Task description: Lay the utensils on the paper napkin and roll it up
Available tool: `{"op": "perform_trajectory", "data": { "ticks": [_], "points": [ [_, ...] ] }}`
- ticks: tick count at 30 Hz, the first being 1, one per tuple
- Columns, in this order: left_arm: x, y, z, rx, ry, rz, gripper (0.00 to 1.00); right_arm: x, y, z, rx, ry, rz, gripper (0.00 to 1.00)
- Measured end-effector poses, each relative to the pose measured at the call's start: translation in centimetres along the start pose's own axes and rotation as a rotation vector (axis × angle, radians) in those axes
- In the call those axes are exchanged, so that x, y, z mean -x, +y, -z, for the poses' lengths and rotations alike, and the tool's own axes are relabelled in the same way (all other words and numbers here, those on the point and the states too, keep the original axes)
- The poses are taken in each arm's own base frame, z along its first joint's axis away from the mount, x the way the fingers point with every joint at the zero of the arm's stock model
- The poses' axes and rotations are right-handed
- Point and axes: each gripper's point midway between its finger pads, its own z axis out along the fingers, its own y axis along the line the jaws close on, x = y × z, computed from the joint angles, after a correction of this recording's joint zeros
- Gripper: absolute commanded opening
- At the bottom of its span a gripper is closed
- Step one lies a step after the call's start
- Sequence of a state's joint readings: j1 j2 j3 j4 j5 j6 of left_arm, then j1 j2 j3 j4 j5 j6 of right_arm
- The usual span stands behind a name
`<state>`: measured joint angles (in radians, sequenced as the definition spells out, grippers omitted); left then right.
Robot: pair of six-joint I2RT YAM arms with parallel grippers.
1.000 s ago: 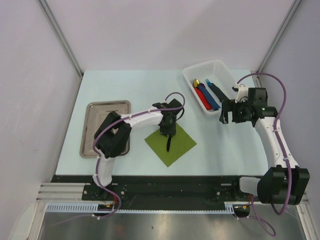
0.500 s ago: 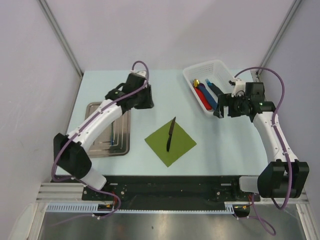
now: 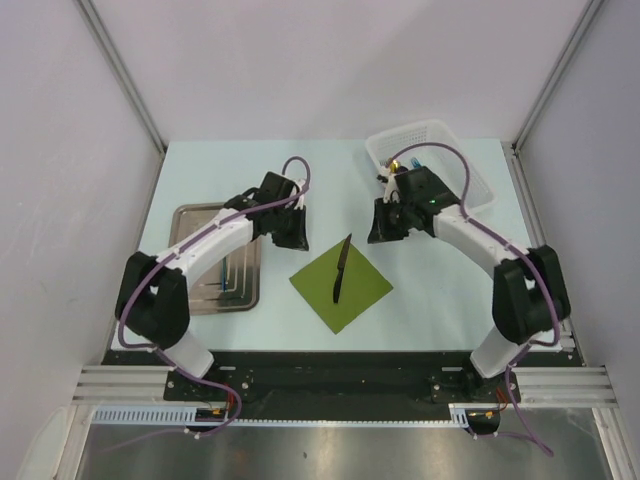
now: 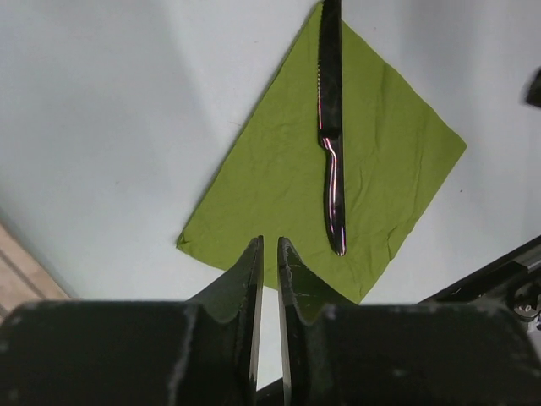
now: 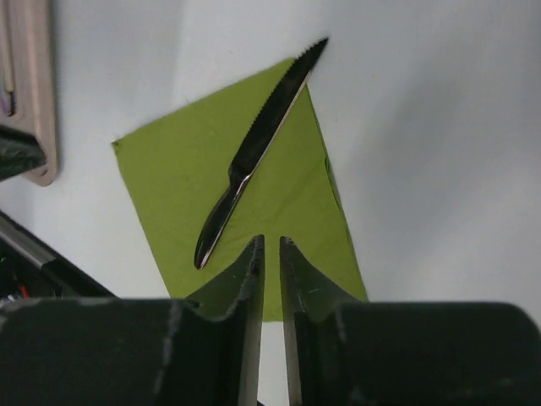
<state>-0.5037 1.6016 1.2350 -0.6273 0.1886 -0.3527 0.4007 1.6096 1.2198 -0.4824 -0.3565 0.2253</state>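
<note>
The olive-green paper napkin [image 3: 350,290] lies flat on the table in front of both arms. One dark knife [image 3: 342,268] lies along its middle, the blade tip reaching past the far corner. My left gripper [image 3: 290,238] hovers just left of the napkin's far corner, and my right gripper [image 3: 382,232] hovers just right of it. Both have their jaws drawn to a narrow slit with nothing between them. The left wrist view shows the napkin [image 4: 270,169], the knife [image 4: 330,127] and the left gripper [image 4: 270,245]. The right wrist view shows the napkin [image 5: 169,178], the knife [image 5: 254,156] and the right gripper [image 5: 270,245].
A silver metal tray [image 3: 200,225] sits at the left with more thin dark utensils [image 3: 228,280] lying in it; its edge [image 5: 30,85] shows in the right wrist view. A white basket [image 3: 455,160] stands at the back right behind the right arm.
The left arm left the knife on the napkin, swung out over the tray and came back beside the napkin. The right arm moved from the basket to the napkin. Both grippers closed.
</note>
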Motion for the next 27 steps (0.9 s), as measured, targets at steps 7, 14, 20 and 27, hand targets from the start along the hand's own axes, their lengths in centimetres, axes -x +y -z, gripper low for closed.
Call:
{"op": "perform_trajectory", "data": {
  "ticks": [7,14,20,27],
  "points": [
    [-1.2,0.2,-2.7,-0.015,0.069,0.011,0.11,-4.0,0.8,-5.3,-0.092,0.114,-0.066,0.06],
    [-2.4,0.7,-4.7,0.001,0.122,0.019,0.10,-4.0,0.8,-7.9,-0.169,0.098,-0.117,0.03],
    [-3.3,1.4,-5.9,0.020,0.163,0.028,0.09,-4.0,0.4,-9.7,-0.231,0.089,-0.131,0.02],
    [-3.5,1.5,-6.2,0.025,0.170,0.030,0.09,-4.3,-0.4,-11.6,-0.280,0.094,-0.133,0.03]
  ]
}}
